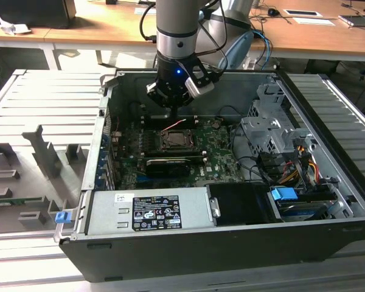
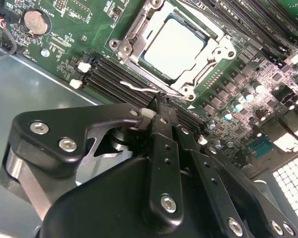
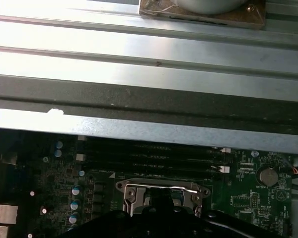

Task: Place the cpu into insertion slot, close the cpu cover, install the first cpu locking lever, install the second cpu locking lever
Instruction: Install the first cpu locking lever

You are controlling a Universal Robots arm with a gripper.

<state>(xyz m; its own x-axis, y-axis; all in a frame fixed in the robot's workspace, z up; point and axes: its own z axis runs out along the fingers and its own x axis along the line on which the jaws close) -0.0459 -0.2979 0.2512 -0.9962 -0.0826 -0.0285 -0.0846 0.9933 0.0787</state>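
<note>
The cpu (image 2: 175,45), a pale square chip, lies in the insertion slot (image 1: 179,141) on the green board. The cpu cover (image 2: 134,37), a silver frame plate, lies flat around it. A thin silver locking lever (image 2: 136,88) runs along the socket's edge beside the memory slots, and in the exterior view it stands raised (image 1: 173,126). My gripper (image 2: 156,101) hangs just above that lever with its black fingers pressed together at the wire. Whether they touch it I cannot tell. In the first wrist view the gripper (image 3: 164,201) overlaps the socket's frame (image 3: 161,188).
The open computer case (image 1: 109,121) walls the board in on all sides. Long black memory slots (image 2: 114,74) lie beside the socket. A power supply (image 1: 149,210), a drive cage (image 1: 274,140) and cables (image 1: 304,164) crowd the case.
</note>
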